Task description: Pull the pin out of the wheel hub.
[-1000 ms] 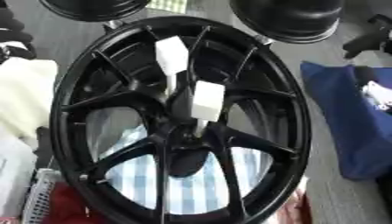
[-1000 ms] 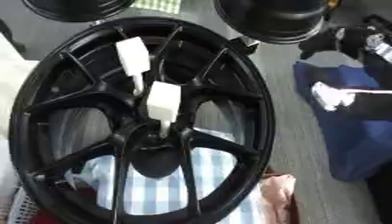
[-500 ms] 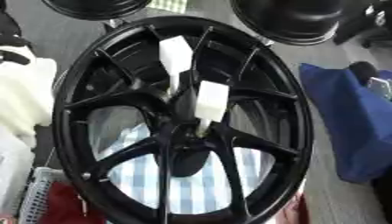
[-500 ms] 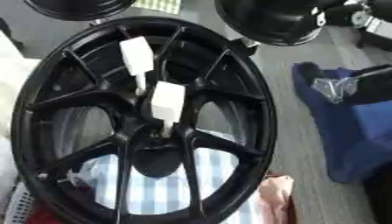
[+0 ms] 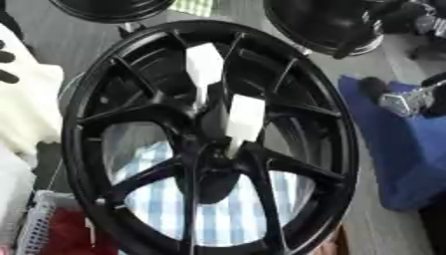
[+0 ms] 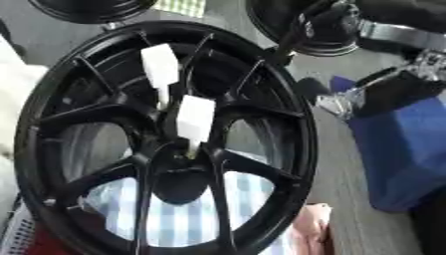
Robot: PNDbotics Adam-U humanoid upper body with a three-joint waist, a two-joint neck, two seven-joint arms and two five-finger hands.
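Wheel hub (image 5: 209, 144): big black rim, lying flat, so its face looks right up at the camera. Handy for reaching the middle.
Pins: two white block-headed pins, upper pin (image 5: 205, 67) and lower pin (image 5: 244, 118), both still stuck in near the centre, slim stems running down between the spokes.
Right hand (image 6: 344, 102): coming in from the right over the blue cloth (image 5: 396, 149), well apart from the pins; can't tell whether its fingers are open or closed.
Left hand: fingertips just in view at the left edge.
Progress: looks like nothing's been pulled yet.
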